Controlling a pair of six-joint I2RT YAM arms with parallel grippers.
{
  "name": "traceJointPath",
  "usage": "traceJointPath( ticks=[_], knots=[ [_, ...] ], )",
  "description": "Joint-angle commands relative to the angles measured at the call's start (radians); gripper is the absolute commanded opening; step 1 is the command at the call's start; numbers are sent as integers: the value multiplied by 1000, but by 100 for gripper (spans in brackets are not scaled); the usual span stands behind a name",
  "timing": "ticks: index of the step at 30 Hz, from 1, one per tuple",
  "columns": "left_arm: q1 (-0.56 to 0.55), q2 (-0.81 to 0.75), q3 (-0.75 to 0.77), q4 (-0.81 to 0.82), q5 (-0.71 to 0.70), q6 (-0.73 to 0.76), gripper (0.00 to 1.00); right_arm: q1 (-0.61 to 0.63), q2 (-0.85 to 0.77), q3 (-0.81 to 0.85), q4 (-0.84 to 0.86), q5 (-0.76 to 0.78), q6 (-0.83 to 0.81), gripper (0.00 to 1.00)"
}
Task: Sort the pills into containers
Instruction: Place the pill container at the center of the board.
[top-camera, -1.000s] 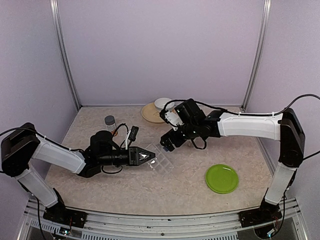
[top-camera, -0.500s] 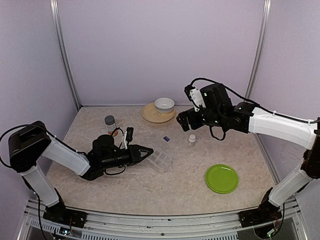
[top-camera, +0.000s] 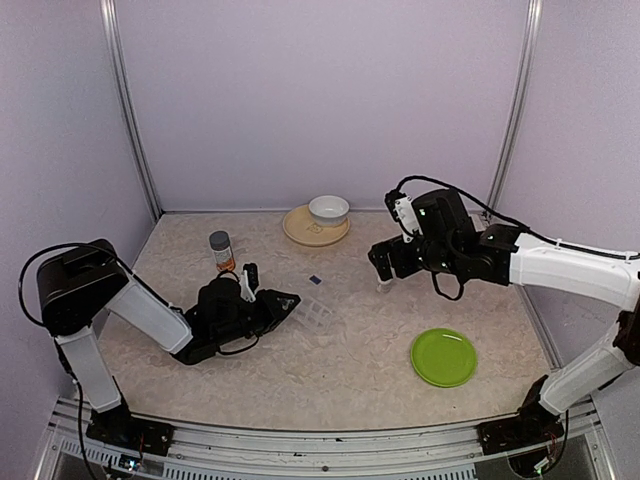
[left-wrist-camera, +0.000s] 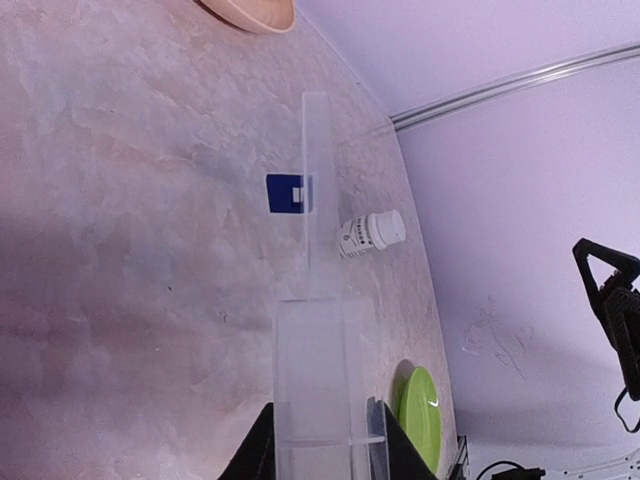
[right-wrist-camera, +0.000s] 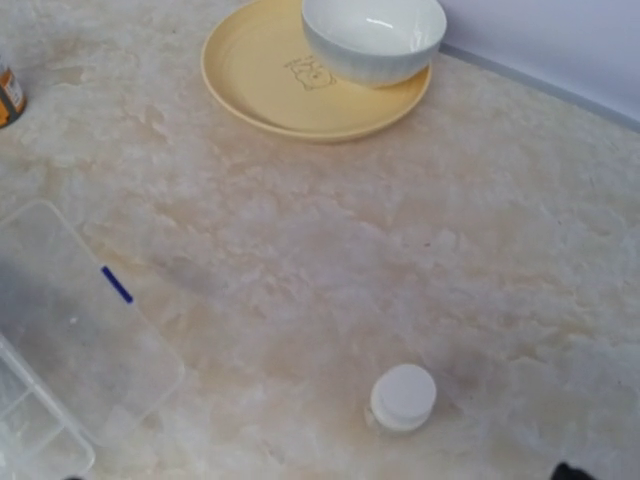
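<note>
On the marbled desk (top-camera: 350, 370) we see one clear, nearly see-through pill box (top-camera: 314, 316), divided into small compartments, lid swung open, left of centre. Our left arm lies low along the desk, its left claw (top-camera: 286, 300) clamped on the box's edge. The right arm reaches in, its right claw (top-camera: 384, 268) spread wide and holding nothing. We count a green plate (top-camera: 443, 357), a tan plate (top-camera: 300, 228), one bowl (top-camera: 328, 208), an amber bottle (top-camera: 220, 250) and a white bottle (right-wrist-camera: 404, 397). We cannot make out any pills.

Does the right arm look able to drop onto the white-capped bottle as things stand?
Probably yes. The right gripper hangs nearly over the white-capped bottle, jaws open, with bare table all round it; the pill box lies off to one side.
</note>
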Motion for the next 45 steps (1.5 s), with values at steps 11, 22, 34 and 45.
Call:
traceJointPath(
  ticks=[11, 22, 34, 45],
  knots=[
    [-55, 66, 101, -98, -188, -52, 32, -12, -55, -37, 15, 21, 17, 100],
    [-58, 105, 102, -108, -198, -87, 43, -17, -44, -37, 17, 4, 13, 100],
    [-71, 73, 56, -154, -220, -86, 73, -18, -19, -26, 21, -12, 13, 100],
    [-84, -38, 1, -249, -261, -73, 99, -18, 0, -36, 31, -39, 9, 100]
  ],
)
